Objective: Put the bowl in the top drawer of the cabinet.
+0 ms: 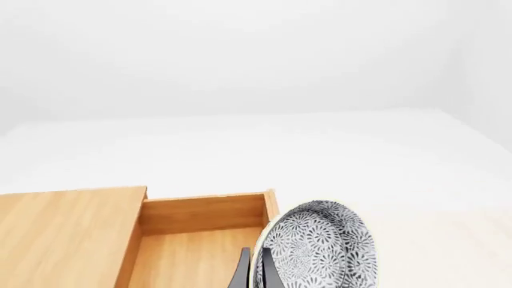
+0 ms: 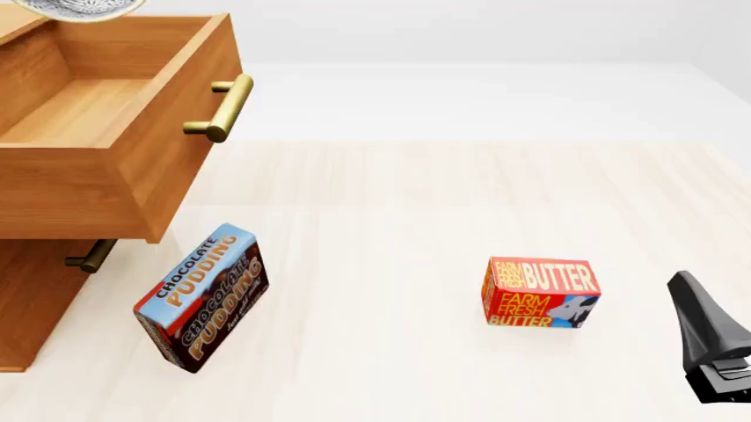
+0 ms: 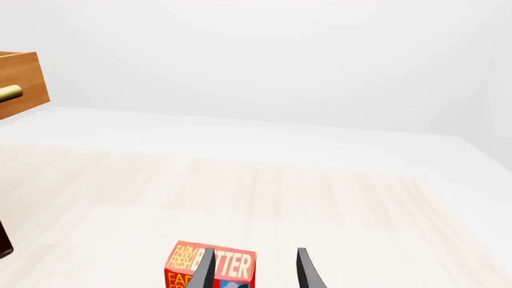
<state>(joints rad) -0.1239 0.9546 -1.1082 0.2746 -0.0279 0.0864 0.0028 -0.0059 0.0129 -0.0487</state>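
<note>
The bowl [image 1: 320, 247], white with a dark floral pattern, hangs tilted on edge with my left gripper [image 1: 254, 267] shut on its rim. It is above the far side wall of the open top drawer [image 1: 192, 252]. In the front view only the bowl's lower edge [image 2: 76, 7] shows at the top left, above the pulled-out top drawer [image 2: 105, 114] of the cabinet [image 2: 24, 308]; the left gripper itself is out of that frame. The drawer's inside looks bare. My right gripper [image 3: 252, 267] stands open low at the right, to the right of the butter box.
A butter box [image 2: 540, 293] lies on the table right of centre, to the left of the right gripper [image 2: 695, 303]. A chocolate pudding box [image 2: 202, 299] leans beside the cabinet, below the drawer's brass handle [image 2: 223, 105]. The lower drawer's handle [image 2: 88, 255] sits under the open drawer.
</note>
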